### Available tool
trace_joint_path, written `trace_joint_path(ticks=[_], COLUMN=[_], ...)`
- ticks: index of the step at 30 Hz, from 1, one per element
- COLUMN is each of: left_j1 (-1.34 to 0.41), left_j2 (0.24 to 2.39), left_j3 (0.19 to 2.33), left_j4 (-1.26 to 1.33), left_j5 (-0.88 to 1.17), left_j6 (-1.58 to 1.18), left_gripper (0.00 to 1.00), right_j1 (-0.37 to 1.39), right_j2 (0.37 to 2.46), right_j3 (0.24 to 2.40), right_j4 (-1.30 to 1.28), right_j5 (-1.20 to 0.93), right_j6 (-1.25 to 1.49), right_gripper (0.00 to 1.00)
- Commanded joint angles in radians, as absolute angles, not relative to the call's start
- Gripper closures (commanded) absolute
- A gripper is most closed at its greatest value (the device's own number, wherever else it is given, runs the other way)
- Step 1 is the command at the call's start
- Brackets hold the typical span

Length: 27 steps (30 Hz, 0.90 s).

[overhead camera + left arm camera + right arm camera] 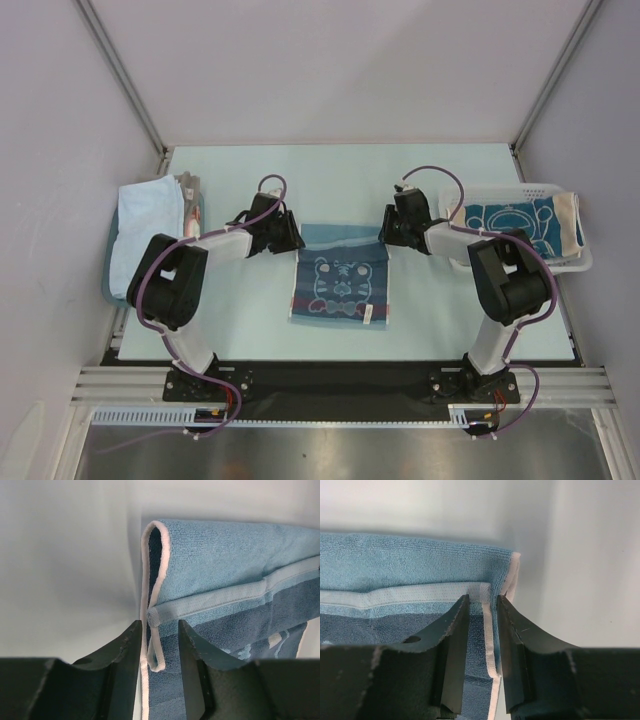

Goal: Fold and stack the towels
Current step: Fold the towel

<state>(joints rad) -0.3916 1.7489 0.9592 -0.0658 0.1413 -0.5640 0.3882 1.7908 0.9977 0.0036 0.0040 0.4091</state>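
Note:
A blue towel (pixel 340 285) with a white figure pattern lies flat mid-table, with a paler band across its far edge. My left gripper (pixel 295 240) is at its far left corner. In the left wrist view the fingers (pixel 160 630) stand narrowly apart over the white hem and a small loop of the towel (pixel 225 565). My right gripper (pixel 385 237) is at the far right corner. Its fingers (pixel 482 605) stand narrowly apart astride the white hem of the towel (pixel 395 560). Neither clearly pinches the cloth.
A light blue towel (pixel 145 220) and a grey-beige one (pixel 190 190) lie on the teal tray (pixel 108 290) at the left. A dark teal towel (pixel 520 222) with white drawing and tan ends drapes over the white mesh basket (pixel 575 262) at the right.

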Motion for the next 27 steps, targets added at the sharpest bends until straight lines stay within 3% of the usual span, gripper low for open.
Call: trace_joint_path(ticks=[1, 7, 11, 18, 27], left_j1=[-0.403, -0.405, -0.405, -0.405, -0.407], left_j2=[1.753, 1.763, 1.758, 1.723, 1.635], left_j3=[0.976, 0.977, 0.989, 0.994, 1.005], left_j4=[-0.052, -0.043, -0.057, -0.081, -0.121], left_j5=[0.138, 0.153, 0.155, 0.147, 0.140], left_j6=[-0.535, -0.537, -0.529, -0.517, -0.502], left_gripper=[0.60, 0.66, 0.77, 0.94, 0.95], right_j1=[0.403, 0.406, 0.407, 0.407, 0.405], right_j2=[1.804, 1.812, 1.806, 1.775, 1.681], right_j3=[1.040, 1.042, 1.043, 1.035, 1.005], right_j4=[0.003, 0.003, 0.005, -0.029, -0.051], right_j5=[0.026, 0.023, 0.023, 0.018, 0.011], right_j6=[0.393, 0.394, 0.391, 0.391, 0.399], right_gripper=[0.67, 0.68, 0.71, 0.85, 0.94])
